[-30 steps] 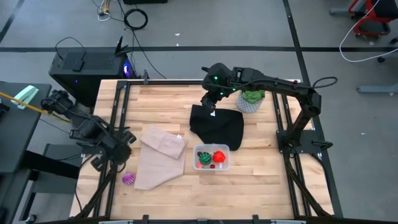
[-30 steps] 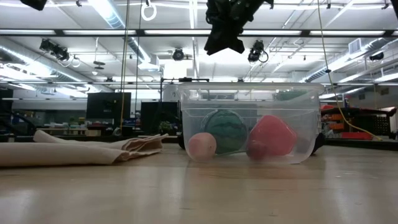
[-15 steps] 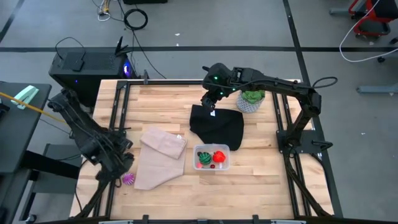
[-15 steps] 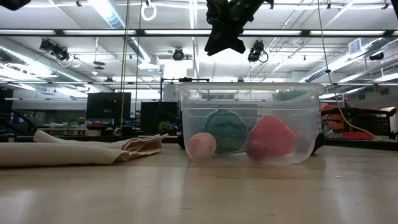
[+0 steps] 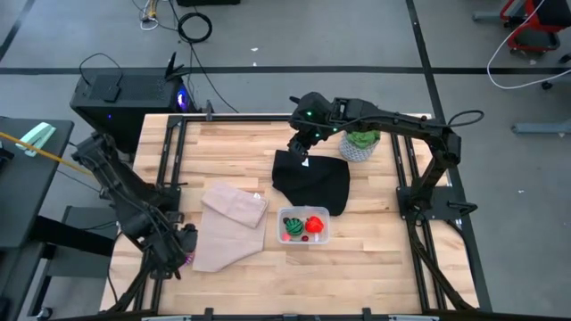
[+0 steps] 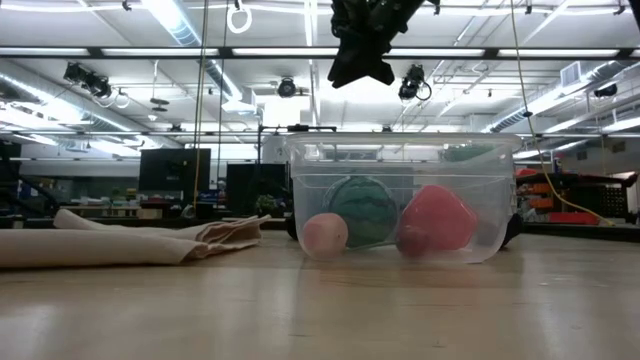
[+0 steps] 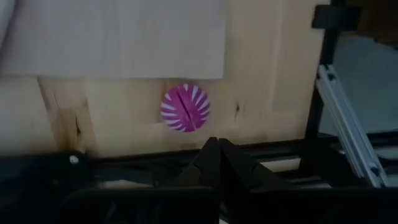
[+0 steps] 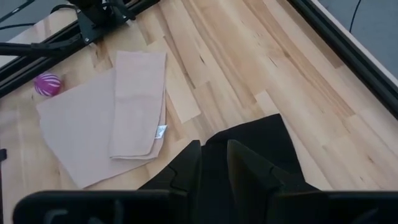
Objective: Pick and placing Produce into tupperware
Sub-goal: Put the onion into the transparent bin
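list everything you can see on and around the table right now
container: 1, clear plastic, near the table's front middle
red piece: 1, red, inside the container
striped ball: 1, dark green, inside the container
ribbed ball: 1, magenta and white, on the wood by the table's left edge, beside the beige cloth
beige cloth: 1, beige, folded, left of the container
black cloth: 1, black, behind the container
potted plant: 1, green in a pale pot, back right
left gripper: 1, dark, shut, just short of the ribbed ball
right gripper: 1, dark, over the black cloth's back edge
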